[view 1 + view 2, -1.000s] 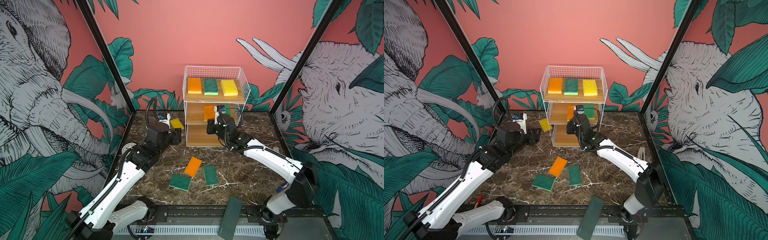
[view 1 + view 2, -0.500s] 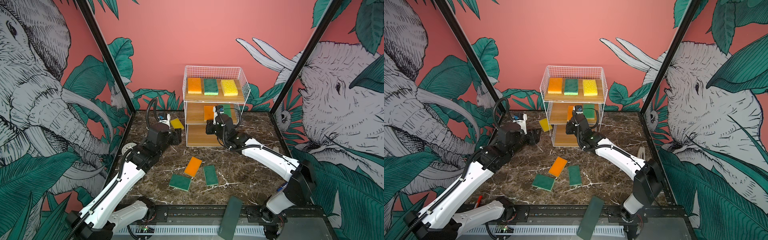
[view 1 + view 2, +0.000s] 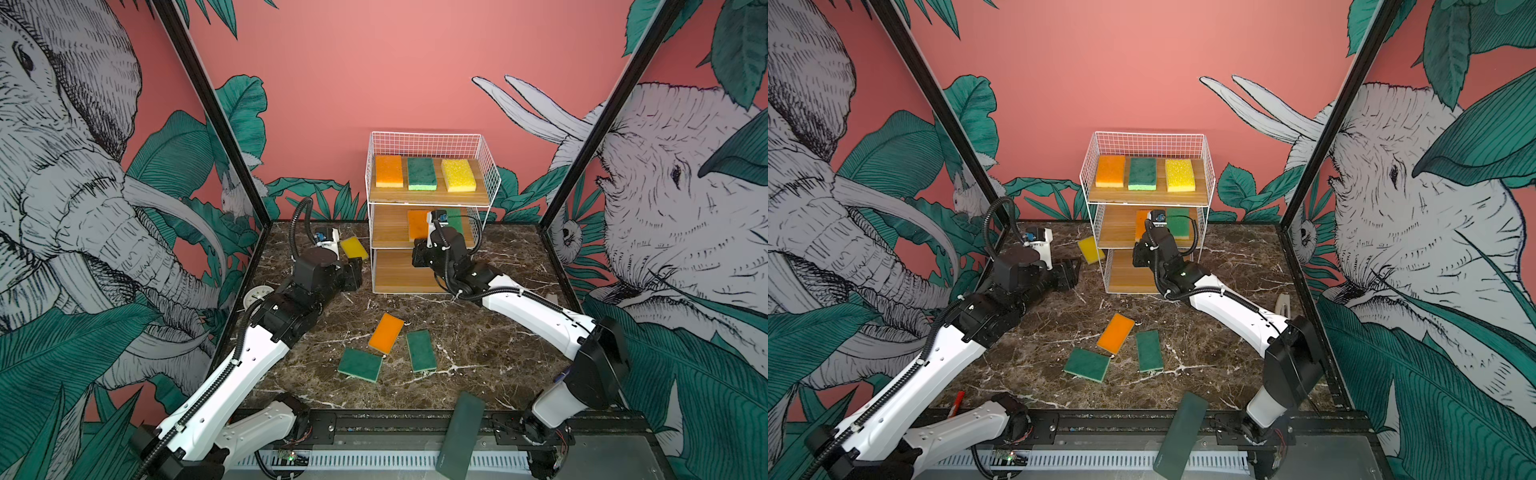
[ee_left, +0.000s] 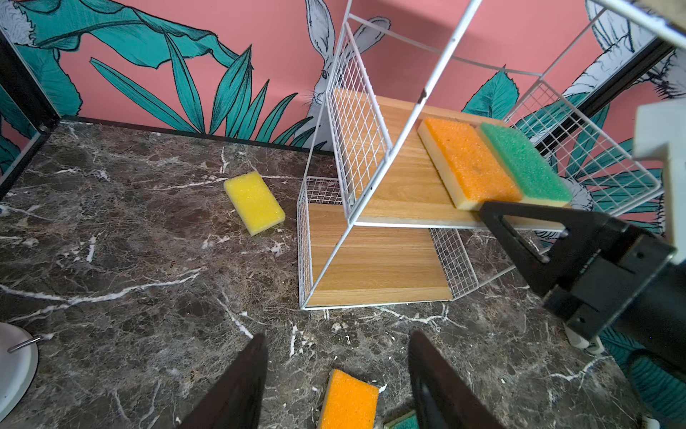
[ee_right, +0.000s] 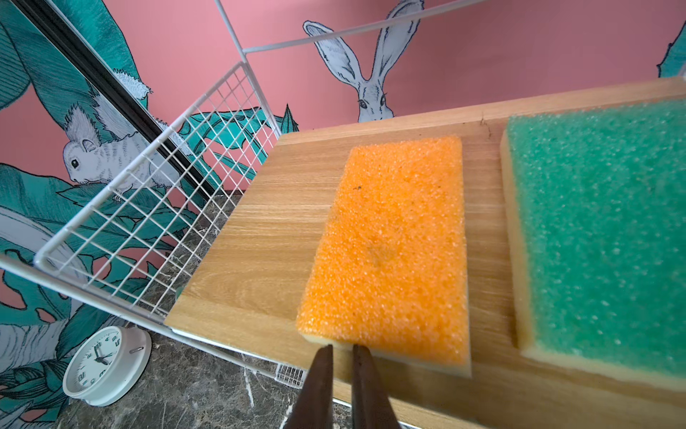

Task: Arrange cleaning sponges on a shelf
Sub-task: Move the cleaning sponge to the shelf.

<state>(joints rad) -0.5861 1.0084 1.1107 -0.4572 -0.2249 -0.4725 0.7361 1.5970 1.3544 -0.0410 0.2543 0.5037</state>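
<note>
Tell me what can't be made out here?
In both top views, the right arm covers part of the orange sponge and green sponge on the shelf, middle board.
Left wrist view: the loose orange sponge is cut off at the picture's edge.
In a top view, the left arm hides part of the clock; its face is too small to read.
In a top view, a red thing beside that arm is too small to name.

White clock (image 5: pixel 107 366), dark slab (image 3: pixel 461 434), marble tabletop (image 3: pixel 465 345)
</note>
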